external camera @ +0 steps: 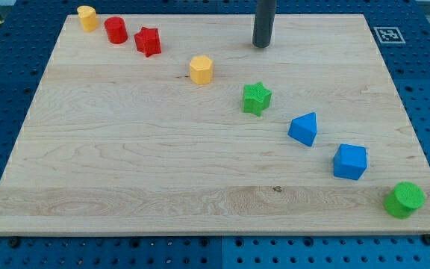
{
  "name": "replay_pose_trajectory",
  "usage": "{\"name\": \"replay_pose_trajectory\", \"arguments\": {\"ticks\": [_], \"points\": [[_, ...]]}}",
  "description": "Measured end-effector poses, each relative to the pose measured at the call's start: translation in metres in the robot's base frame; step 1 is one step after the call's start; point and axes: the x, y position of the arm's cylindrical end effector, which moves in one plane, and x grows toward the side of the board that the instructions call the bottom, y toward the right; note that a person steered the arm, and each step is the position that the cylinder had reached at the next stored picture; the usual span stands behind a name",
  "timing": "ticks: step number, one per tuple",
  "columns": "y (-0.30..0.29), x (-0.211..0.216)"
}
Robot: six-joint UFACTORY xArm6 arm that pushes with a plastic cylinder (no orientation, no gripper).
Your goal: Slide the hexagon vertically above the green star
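Observation:
The yellow hexagon (pixel 201 69) lies on the wooden board, up and to the left of the green star (pixel 257 98). My tip (pixel 262 45) rests on the board near the view's top, almost straight above the green star and to the right of the hexagon, touching neither block.
A yellow block (pixel 87 17), a red cylinder (pixel 116 30) and a red star (pixel 148 41) sit in a row at the top left. A blue block (pixel 304 128), a blue cube-like block (pixel 349 161) and a green cylinder (pixel 404 199) trail to the bottom right. The board's edge (pixel 215 233) runs along the bottom.

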Motion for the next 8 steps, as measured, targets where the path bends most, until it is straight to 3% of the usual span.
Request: {"name": "replay_pose_trajectory", "arguments": {"ticks": [2, 5, 8], "points": [[-0.005, -0.001], [-0.197, -0.083], [-0.260, -0.084]]}}
